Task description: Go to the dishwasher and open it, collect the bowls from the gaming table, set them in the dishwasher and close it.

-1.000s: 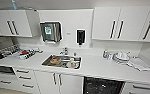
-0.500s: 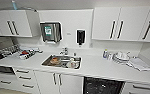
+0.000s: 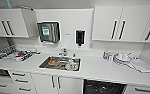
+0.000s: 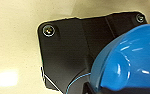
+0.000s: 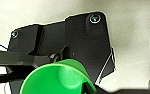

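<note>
There are two bowls: one blue bowl (image 4: 126, 60) in the left wrist view and one green bowl (image 5: 57, 78) in the right wrist view. In the head view there is one sink (image 3: 60, 63), one tap (image 3: 63, 52), one open dishwasher (image 3: 103, 87), and one stack of plates (image 3: 122, 58) on the bench (image 3: 98, 70). On the wall hang one towel dispenser (image 3: 49, 31) and one soap dispenser (image 3: 80, 37).

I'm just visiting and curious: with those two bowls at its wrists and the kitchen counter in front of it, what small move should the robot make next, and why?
Probably lower toward the open dishwasher, whose dark interior shows low under the counter. A blue bowl sits close at the left wrist and a green bowl at the right, so both seem ready to load.
</note>
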Controlling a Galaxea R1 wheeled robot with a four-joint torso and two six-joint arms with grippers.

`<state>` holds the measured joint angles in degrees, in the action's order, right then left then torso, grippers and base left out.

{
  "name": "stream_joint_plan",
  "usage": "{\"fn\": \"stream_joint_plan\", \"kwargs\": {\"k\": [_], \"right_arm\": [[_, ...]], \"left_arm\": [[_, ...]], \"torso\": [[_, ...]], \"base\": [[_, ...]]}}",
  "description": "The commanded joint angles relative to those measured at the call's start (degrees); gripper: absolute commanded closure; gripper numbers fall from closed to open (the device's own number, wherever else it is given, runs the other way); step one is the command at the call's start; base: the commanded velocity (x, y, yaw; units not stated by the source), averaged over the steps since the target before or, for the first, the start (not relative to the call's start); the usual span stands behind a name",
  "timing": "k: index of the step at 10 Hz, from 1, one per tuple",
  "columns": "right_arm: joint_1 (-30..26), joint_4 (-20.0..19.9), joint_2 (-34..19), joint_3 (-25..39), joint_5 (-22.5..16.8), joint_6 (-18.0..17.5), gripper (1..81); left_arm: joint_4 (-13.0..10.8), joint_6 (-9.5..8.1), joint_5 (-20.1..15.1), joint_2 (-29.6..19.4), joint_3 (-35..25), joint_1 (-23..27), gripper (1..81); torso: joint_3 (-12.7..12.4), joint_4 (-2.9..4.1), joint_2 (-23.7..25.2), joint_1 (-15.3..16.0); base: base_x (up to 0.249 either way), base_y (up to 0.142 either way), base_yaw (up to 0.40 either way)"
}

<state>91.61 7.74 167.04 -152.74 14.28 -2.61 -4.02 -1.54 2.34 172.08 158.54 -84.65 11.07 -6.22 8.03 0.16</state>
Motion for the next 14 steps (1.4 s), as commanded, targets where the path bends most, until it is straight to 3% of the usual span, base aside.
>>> {"fn": "stream_joint_plan", "kwargs": {"k": [1,7,9,14], "right_arm": [[-0.33,0.17,-1.06,-0.18,-3.46,0.06,81.1],[-0.15,0.26,-1.06,-0.27,-3.46,0.06,81.1],[-0.24,0.26,-0.98,-0.27,-3.46,0.06,81.1],[0.11,1.05,-2.12,1.4,-4.08,0.15,81.1]], "left_arm": [[-0.55,0.13,-4.54,-0.07,-0.16,0.14,81.1],[-0.81,0.13,-4.54,-0.16,-0.16,0.14,81.1],[-0.72,0.13,-4.54,-0.16,-0.25,0.14,81.1],[-0.55,0.13,-2.78,-0.77,-0.95,-0.12,81.1]], "torso": [[0.0,0.0,0.0,0.0],[0.0,0.0,0.02,-0.09],[0.0,0.0,0.02,-0.09],[0.0,0.0,0.02,-0.11]], "base": [[0.0,0.0,-0.324],[0.0,0.0,-0.304],[0.084,-0.103,0.0],[0.0,0.0,0.0]]}}
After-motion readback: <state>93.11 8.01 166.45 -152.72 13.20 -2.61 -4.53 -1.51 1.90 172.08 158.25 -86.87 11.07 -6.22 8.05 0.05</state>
